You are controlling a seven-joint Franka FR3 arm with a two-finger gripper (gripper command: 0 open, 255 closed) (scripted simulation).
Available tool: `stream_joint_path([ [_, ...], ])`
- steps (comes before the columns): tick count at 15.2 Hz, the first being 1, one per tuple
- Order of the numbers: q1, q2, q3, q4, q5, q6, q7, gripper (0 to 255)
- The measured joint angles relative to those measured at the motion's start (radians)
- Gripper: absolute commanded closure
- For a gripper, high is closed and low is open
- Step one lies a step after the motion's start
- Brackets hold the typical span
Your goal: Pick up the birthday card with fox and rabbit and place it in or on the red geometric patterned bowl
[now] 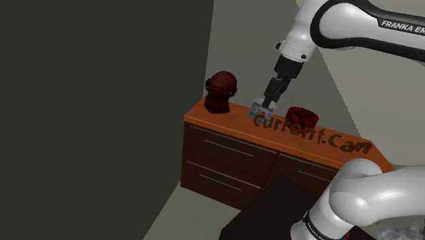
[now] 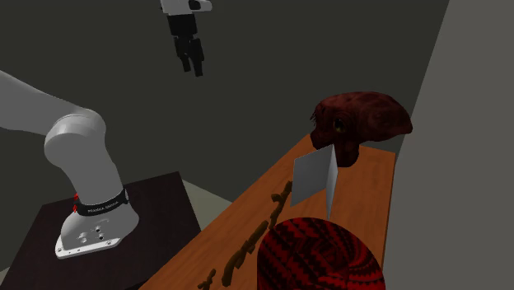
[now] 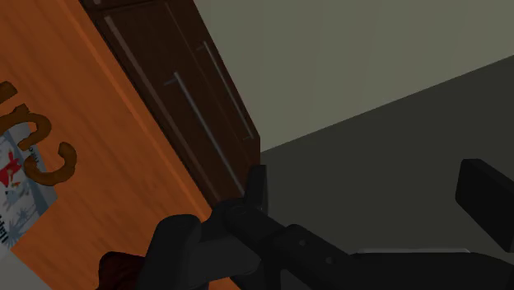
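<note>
In the shoulder view, the black gripper (image 1: 268, 102) hangs from the white arm (image 1: 354, 27) and lines up in the picture just above the birthday card (image 1: 261, 110). The card stands on the orange top of a dark-drawered dresser (image 1: 228, 119), between a dark red figure (image 1: 220, 91) and the red patterned bowl (image 1: 301, 114), with brown letters (image 1: 311, 133) along the front edge. In the second exterior view, the gripper (image 2: 192, 64) is high in the air, well apart from the dresser (image 2: 375, 185) and out over its front side, above the dark stand (image 2: 156, 206). The folded card (image 2: 316, 177) stands upright showing a plain pale face, just beside the figure (image 2: 362, 119) and near the bowl (image 2: 317, 259). In the wrist view, the gripper (image 3: 368, 177) has its fingers (image 3: 257, 188) spread wide with nothing between them, over grey floor (image 3: 346, 66) in front of the drawers (image 3: 189, 91). The card (image 3: 16, 188), printed in red and blue, lies off to the side behind the letters (image 3: 41, 156).
</note>
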Motion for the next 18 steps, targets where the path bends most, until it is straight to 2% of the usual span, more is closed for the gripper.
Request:
stream_joint_path([
  [2,-0.003,0.003,-0.007,-0.006,-0.006,0.009,-0.009,0],
  [8,-0.041,0.081,-0.09,-0.025,-0.07,0.099,-0.105,0],
  [18,-0.097,0.322,-0.243,0.047,-0.146,0.271,-0.278,0],
])
